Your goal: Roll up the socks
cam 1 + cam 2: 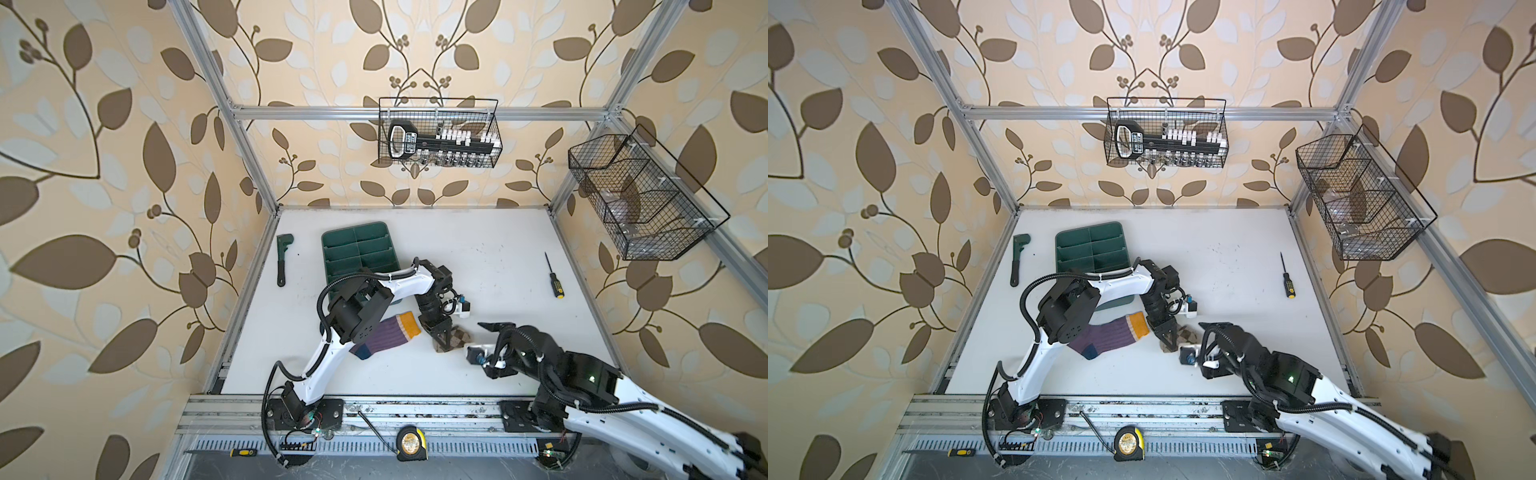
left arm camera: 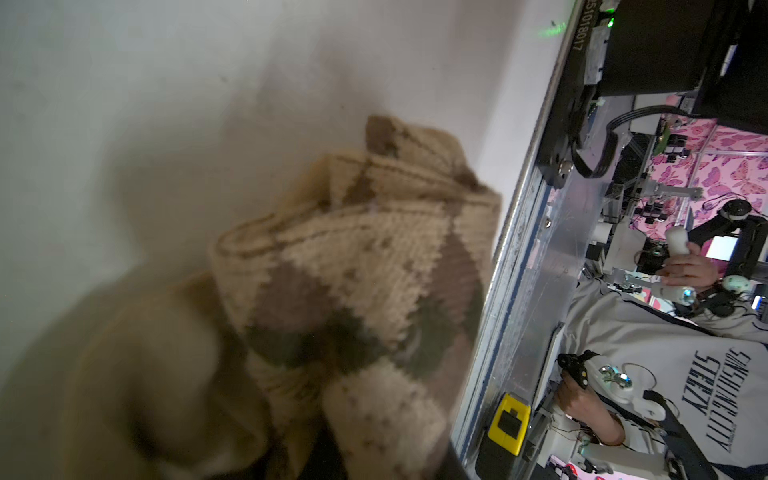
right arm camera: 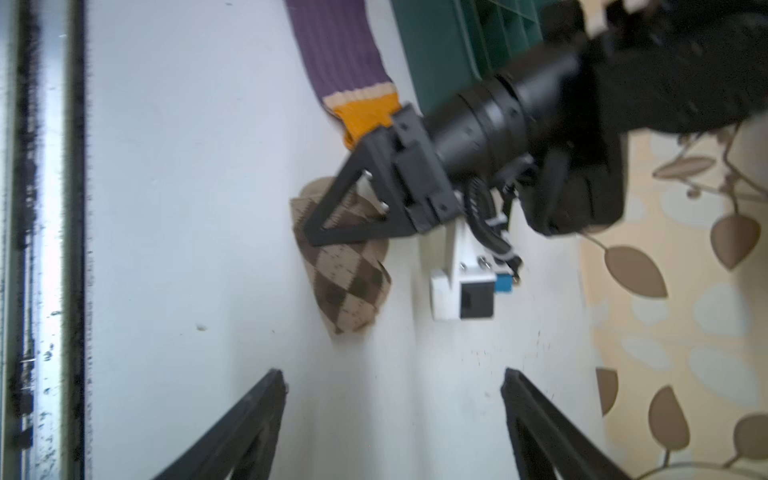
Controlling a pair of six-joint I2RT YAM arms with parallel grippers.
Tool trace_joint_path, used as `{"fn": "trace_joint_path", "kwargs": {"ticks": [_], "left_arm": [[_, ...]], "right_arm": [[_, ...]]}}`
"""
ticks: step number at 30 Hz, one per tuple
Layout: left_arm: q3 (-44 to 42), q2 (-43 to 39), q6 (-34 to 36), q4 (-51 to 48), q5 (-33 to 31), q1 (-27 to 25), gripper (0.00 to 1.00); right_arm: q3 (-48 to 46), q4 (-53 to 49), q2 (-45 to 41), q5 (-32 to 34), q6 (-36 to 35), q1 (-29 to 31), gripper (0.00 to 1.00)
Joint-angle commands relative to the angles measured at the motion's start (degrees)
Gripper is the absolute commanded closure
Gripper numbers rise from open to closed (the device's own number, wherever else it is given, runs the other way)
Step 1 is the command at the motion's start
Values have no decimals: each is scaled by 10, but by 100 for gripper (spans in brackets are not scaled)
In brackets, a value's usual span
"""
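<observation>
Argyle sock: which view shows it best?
The right wrist view: nearly the whole argyle sock shows, pinched by the left gripper. The left wrist view is a blurry close-up; both top views show it small, partly hidden.

L grip pinched tight, tips down | R grip jaws apart

Readable text, sparse.
- Pale grey shirt on person past front edge of table, left wrist view: dark outlined capitals, turned sideways, two lines. Shorter line reads about "STEEZY". Longer line starts "SNSHIN", rest unsure.
- Black metal base plate on front rail: white digits "1018017", leading characters unclear.
- Yellow-black tape measure on front rail: round face label, print too small.
- Black handled tool in wire basket on back wall: white label, illegible.
</observation>
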Motion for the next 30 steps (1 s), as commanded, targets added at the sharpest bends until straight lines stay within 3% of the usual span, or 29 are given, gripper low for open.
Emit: {"fn": "trace_joint_path", "kwargs": {"ticks": [1, 5, 9, 14, 20, 22, 27, 30], "left_arm": [[-24, 69, -14, -22, -131, 3, 88], [-23, 68, -14, -23, -133, 7, 88], [-26, 65, -14, -23, -135, 8, 88], [-26, 64, -15, -23, -134, 9, 88], [-26, 63, -18, -18, -134, 9, 84], [-25, 62, -18, -18, -134, 9, 83], [-22, 48, -25, -13, -137, 9, 79], [-34, 2, -42, 15, -170, 9, 70]], "right_arm": [[-37, 126, 76, 119, -65, 50, 17], [-53, 267, 216, 126, -77, 38, 19], [-51, 352, 313, 87, -79, -1, 23], [-51, 390, 405, 70, -83, -19, 30], [-45, 387, 483, 72, -40, -26, 44], [-47, 380, 488, 65, -37, -24, 52], [-27, 325, 487, 57, -37, -17, 90], [-11, 258, 483, 49, -7, -13, 97]]}}
